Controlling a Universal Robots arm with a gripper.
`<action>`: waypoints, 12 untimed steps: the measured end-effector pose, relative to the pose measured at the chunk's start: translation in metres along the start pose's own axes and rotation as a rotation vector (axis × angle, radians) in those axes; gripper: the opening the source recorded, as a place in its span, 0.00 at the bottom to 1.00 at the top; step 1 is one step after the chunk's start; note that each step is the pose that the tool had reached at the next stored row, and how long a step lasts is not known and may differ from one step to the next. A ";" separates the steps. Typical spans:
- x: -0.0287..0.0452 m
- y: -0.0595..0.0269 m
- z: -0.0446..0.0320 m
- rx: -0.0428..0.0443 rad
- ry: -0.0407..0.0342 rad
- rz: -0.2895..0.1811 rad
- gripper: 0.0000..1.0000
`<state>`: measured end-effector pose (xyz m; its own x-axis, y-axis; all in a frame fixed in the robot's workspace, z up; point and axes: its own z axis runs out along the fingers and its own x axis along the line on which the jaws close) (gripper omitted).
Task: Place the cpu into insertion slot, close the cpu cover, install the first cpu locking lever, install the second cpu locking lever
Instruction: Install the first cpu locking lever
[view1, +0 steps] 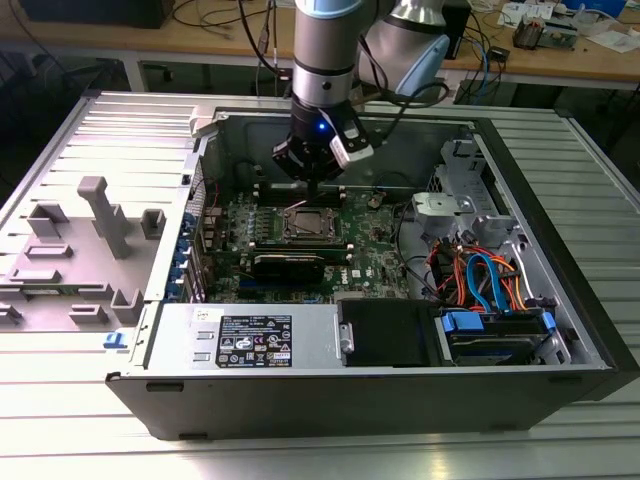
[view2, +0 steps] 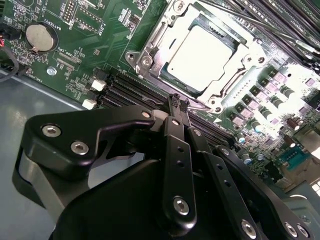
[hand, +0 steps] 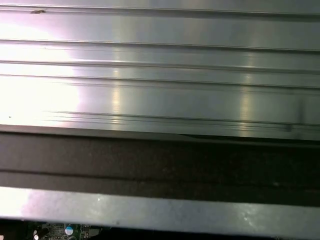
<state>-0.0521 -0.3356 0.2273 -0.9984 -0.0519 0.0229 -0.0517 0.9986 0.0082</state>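
In the second wrist view the cpu, a silvery-grey square, lies in the insertion slot on the green board. The cpu cover lies flat over it, framing the chip in its window. My gripper hangs just off the socket's edge, over the black memory slots. Its black fingers are pressed together with nothing visible between them. A thin metal lever runs along the socket side nearest the fingertips. In the exterior view the gripper hovers just behind the socket inside the open computer case.
A coin battery sits on the board. The power supply lines the case's front wall, and a drive cage with coloured cables is at the exterior view's right. Grey fixtures stand outside at the left. The first wrist view faces the ribbed metal table.
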 end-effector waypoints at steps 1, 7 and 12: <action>-0.0003 0.0000 0.0002 0.0000 0.0001 0.000 0.11; -0.0023 -0.0001 0.0020 0.0000 -0.0001 0.000 0.11; -0.0035 -0.0002 0.0036 -0.0002 -0.0006 0.009 0.11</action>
<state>-0.0487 -0.3356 0.2236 -0.9988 -0.0431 0.0224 -0.0429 0.9990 0.0083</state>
